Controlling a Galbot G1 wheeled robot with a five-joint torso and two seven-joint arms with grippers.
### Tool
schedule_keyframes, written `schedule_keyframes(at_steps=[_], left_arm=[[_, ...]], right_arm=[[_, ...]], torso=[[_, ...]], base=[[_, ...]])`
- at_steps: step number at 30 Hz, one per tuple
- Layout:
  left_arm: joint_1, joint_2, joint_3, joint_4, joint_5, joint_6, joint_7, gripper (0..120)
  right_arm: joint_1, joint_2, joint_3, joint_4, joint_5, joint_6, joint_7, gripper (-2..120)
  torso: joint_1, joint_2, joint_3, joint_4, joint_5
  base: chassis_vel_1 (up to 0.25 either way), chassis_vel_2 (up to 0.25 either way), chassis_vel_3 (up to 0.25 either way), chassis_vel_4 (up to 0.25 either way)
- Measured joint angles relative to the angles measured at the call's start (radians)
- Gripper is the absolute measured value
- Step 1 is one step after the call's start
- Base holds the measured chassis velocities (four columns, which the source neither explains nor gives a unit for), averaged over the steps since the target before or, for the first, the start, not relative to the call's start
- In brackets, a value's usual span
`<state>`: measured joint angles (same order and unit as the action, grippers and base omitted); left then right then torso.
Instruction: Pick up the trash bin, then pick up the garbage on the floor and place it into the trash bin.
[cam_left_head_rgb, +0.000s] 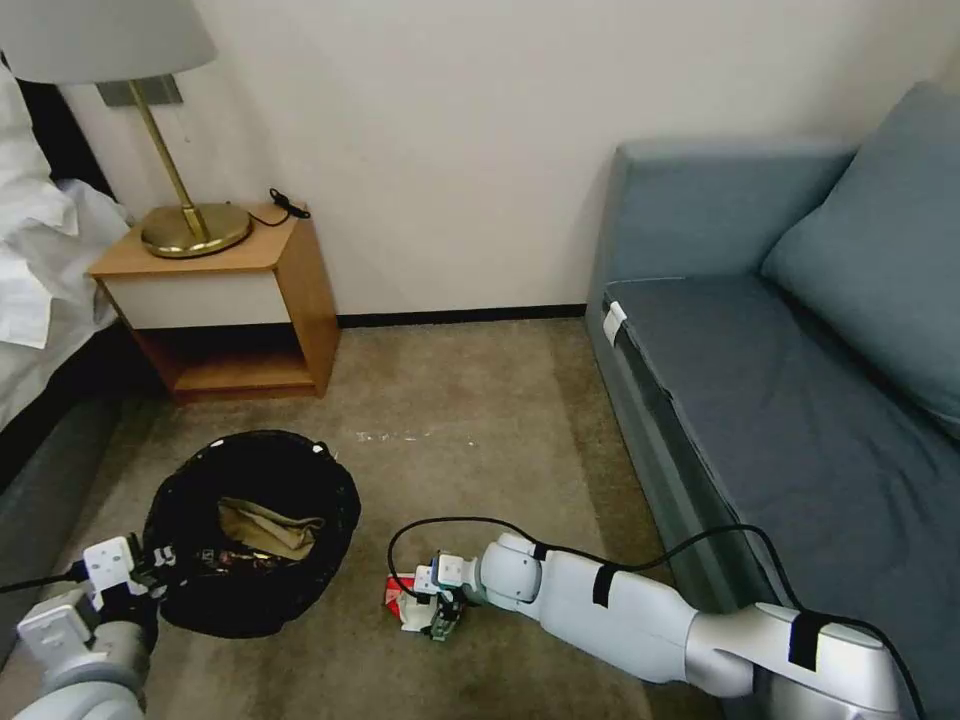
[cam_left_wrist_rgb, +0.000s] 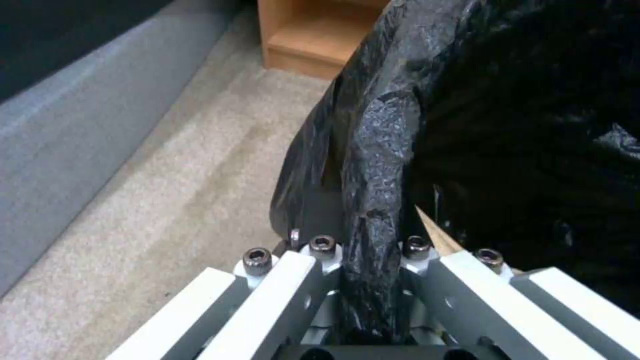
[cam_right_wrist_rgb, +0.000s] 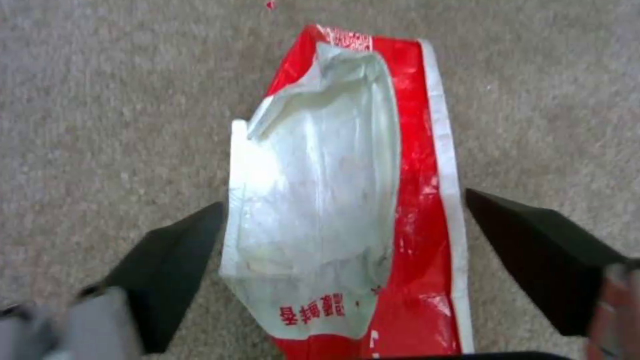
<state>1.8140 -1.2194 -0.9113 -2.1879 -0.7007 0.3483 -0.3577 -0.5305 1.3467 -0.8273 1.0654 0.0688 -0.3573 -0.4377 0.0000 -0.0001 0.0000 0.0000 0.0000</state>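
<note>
The trash bin (cam_left_head_rgb: 300, 460), lined with a crinkled black bag (cam_left_wrist_rgb: 380, 150), sits low at my left. My left gripper (cam_left_head_rgb: 150, 567) (cam_left_wrist_rgb: 370, 252) is shut on its left rim, the bag pinched between the fingers. Inside lie crumpled tan paper (cam_left_head_rgb: 268, 527) and a darker wrapper (cam_left_head_rgb: 222, 560). A red-and-white crushed packet (cam_left_head_rgb: 400, 598) (cam_right_wrist_rgb: 333, 165) lies flat on the carpet just right of the bin. My right gripper (cam_left_head_rgb: 440, 618) (cam_right_wrist_rgb: 343, 225) hangs directly over the packet, open. Its dark fingertips (cam_right_wrist_rgb: 180, 250) straddle the packet, one close to the white edge, the other a little apart from the red edge.
A wooden nightstand (cam_left_head_rgb: 270, 300) with a brass lamp (cam_left_head_rgb: 195, 228) stands against the far wall. The bed (cam_left_head_rgb: 40, 290) runs along the left, the blue sofa (cam_left_head_rgb: 790, 400) along the right. Open carpet (cam_left_head_rgb: 470, 400) lies between them.
</note>
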Motion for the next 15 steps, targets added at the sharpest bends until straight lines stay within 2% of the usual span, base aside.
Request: schedule_keyframes(at_steps=[3,4,8,9,15], left_arm=[[0.0,0.0,0.0,0.001,0.0,0.0,0.0,3],[0.0,0.0,0.0,0.001,0.0,0.0,0.0,3],[0.0,0.001,0.0,0.002,0.0,-0.002,0.0,3],[0.0,0.001,0.0,0.002,0.0,-0.002,0.0,3],[-0.003,0.006,0.0,0.002,-0.001,-0.002,0.0,3]], right_arm=[[-0.006,0.011,0.006,-0.026,-0.004,0.007,0.001,77],[-0.006,0.011,0.006,-0.026,-0.004,0.007,0.001,77],[-0.008,0.015,0.014,-0.043,-0.006,0.017,0.005,57],[-0.008,0.015,0.014,-0.043,-0.006,0.017,0.005,57],[-0.008,-0.014,0.022,-0.028,0.003,0.019,0.02,33]], torso=[[0.0,0.0,0.0,0.0,0.0],[0.0,0.0,0.0,0.0,0.0],[0.0,0.0,0.0,0.0001,0.0001],[0.0,0.0,0.0,0.0001,0.0001],[0.0,0.0,0.0,0.0,0.0002]], base=[[0.0,0.0,0.0,0.0],[0.0,0.0,0.0,0.0],[0.0,0.0,0.0,0.0],[0.0,0.0,0.0,0.0],[0.0,0.0,0.0,0.0]])
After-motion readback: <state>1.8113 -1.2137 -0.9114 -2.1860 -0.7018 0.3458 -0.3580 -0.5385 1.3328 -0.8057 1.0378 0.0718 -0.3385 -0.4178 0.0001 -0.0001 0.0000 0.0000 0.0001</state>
